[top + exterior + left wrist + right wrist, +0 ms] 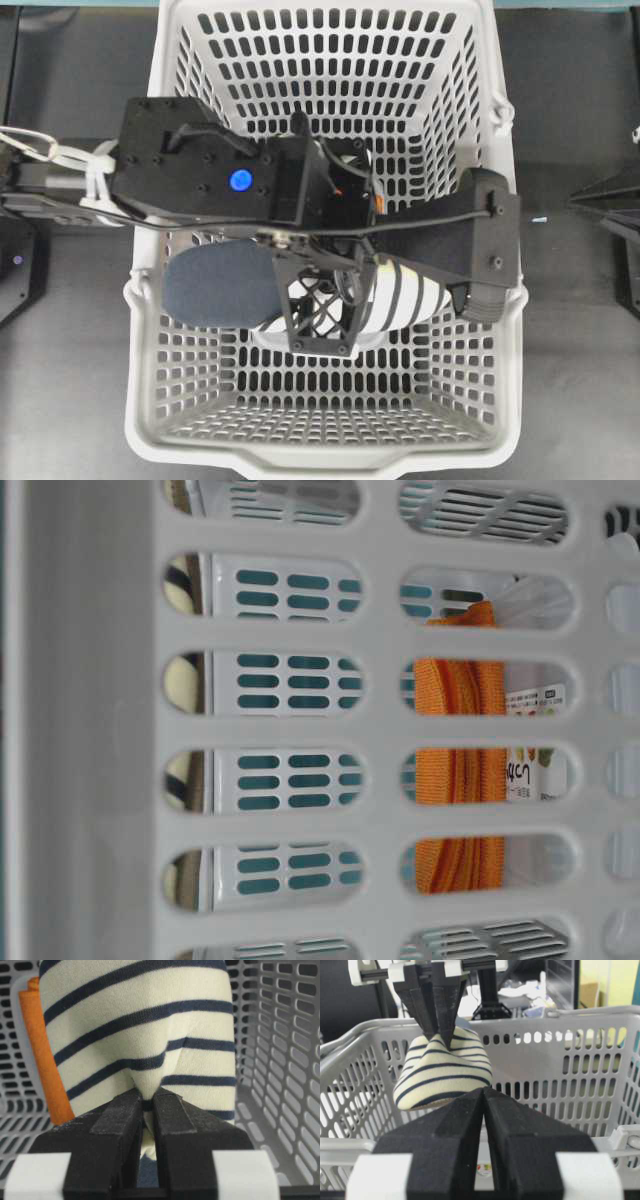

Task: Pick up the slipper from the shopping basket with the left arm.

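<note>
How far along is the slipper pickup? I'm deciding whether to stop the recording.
Done: the left gripper is shut on a pinch of the cream, navy-striped fabric slipper. In hand: the slipper hangs from that pinch, its toe below the rim of the light grey slotted plastic shopping basket. Left: bringing it fully clear of the basket. The right gripper waits shut outside.

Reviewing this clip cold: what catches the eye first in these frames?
The striped slipper stands out first: it hangs inside the grey shopping basket, its cream upper pinched in the closed jaws of the left gripper. Overhead, the left arm reaches across the basket's middle and covers part of the slipper. An orange cloth lies by the basket wall beside the slipper, while the right gripper sits shut just outside the rim.
</note>
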Available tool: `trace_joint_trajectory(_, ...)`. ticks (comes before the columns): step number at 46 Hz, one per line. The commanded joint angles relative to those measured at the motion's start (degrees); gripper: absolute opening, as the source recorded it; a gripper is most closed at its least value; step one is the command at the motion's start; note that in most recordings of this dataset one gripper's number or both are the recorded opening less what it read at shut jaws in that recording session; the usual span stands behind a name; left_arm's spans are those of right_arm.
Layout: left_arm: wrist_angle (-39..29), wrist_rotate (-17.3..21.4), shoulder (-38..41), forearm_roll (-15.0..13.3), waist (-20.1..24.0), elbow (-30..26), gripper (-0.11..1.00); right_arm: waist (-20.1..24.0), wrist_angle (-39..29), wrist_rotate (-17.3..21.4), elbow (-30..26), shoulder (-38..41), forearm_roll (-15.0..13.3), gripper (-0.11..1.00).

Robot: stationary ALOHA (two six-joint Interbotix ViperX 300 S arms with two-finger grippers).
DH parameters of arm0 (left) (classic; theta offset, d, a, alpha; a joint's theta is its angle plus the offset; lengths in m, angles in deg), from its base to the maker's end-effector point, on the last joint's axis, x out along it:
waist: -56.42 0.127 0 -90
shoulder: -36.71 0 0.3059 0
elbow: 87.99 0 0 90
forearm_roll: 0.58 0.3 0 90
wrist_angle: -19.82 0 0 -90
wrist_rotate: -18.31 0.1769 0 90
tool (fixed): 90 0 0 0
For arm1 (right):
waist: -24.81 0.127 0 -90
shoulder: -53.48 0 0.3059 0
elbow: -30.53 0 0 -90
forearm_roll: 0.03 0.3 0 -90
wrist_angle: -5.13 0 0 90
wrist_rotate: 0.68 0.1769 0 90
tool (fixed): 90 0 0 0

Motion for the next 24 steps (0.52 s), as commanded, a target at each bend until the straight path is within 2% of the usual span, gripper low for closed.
trace_joint_trajectory(1,1.6,-0.1,-3.3,0.2,-0.2,1.8,0.05,0.1,0.3,0.1,-0.4,0.3,0.3,-0.01)
trace_joint_trajectory(8,4.0,-0.4,-5.4,0.2,-0.2,5.5,0.05,0.0,0.3,0.1,-0.4,0.1,0.3,-0.01)
trace_joint_trajectory(24,5.0,0.4,-5.5,0.2,-0.2,6.0,0.04,0.1,-0.9,0.1,-0.4,-0.1,0.3,-0.01)
